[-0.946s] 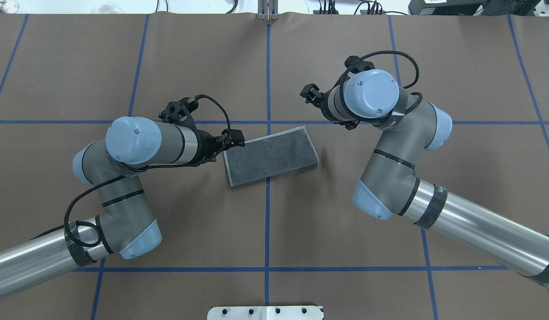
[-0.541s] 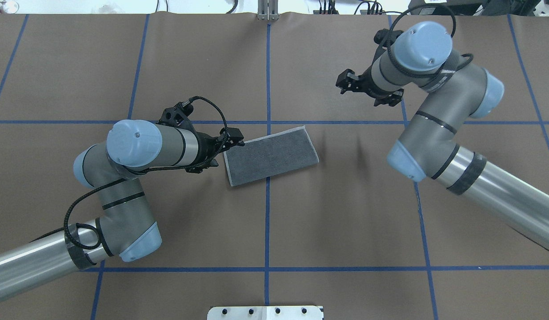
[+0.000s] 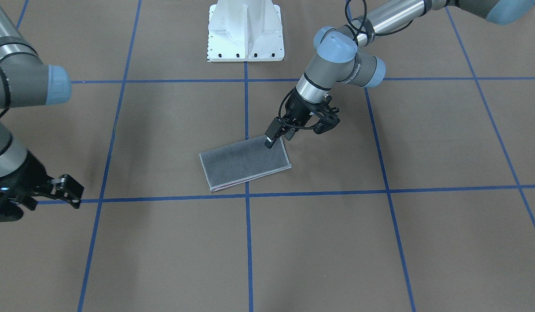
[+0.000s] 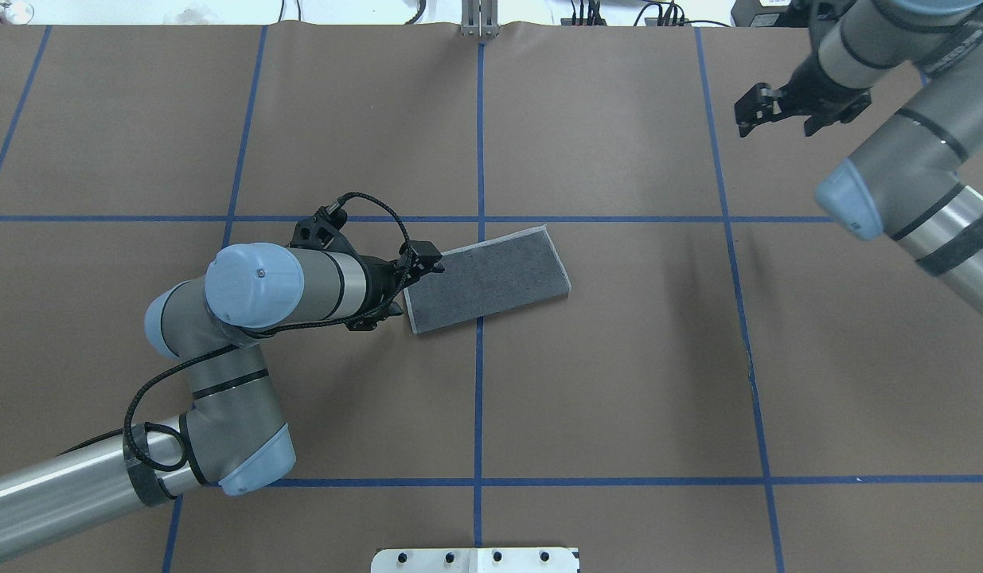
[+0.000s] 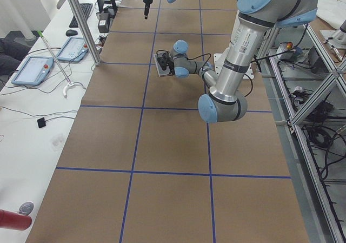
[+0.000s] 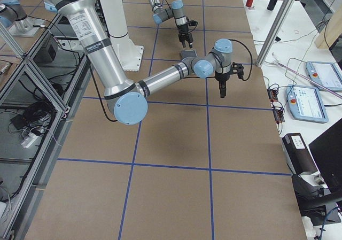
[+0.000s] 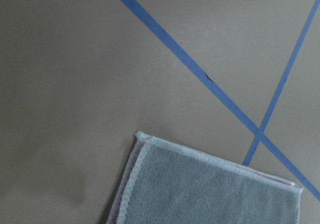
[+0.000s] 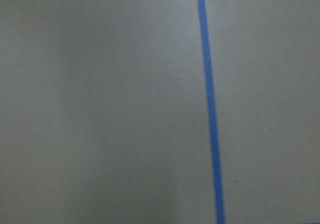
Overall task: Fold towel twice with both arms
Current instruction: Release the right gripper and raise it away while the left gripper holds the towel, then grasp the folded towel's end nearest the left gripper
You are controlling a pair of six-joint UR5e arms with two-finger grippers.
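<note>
**Front-facing view:** there is one towel [image 3: 245, 162], two arms, two grippers and one white pedestal [image 3: 245, 30]. The towel lies flat mid-table as a grey rectangle straddling the centre blue tape line [image 3: 248, 242]. Its long axis slants from the view's lower left to upper right, and a pink sliver shows along its near long edge. The left gripper [image 3: 270, 141] points down at the towel's upper right corner, and its jaws are parted. The right gripper [image 3: 68, 189] hangs well apart at the view's left edge, jaws spread and empty.

**Overhead view:** the same single towel [image 4: 487, 278] shows its grey face only (the pink edge shows from the front and the left wrist). Its long axis rises toward the far right. The left gripper [image 4: 426, 261] is at its left end, and the right gripper [image 4: 758, 107] is far off at the upper right, released.

**Exterior left:** the towel is too small to read.

**Exterior right:** the towel [image 6: 188, 54] is a small grey patch beneath the far arm's gripper.

**Left wrist:** two towel corners [image 7: 210, 189] with a light stitched edge and pink beside it.

**Right wrist:** only the table [image 8: 100, 109] and one tape line.
</note>
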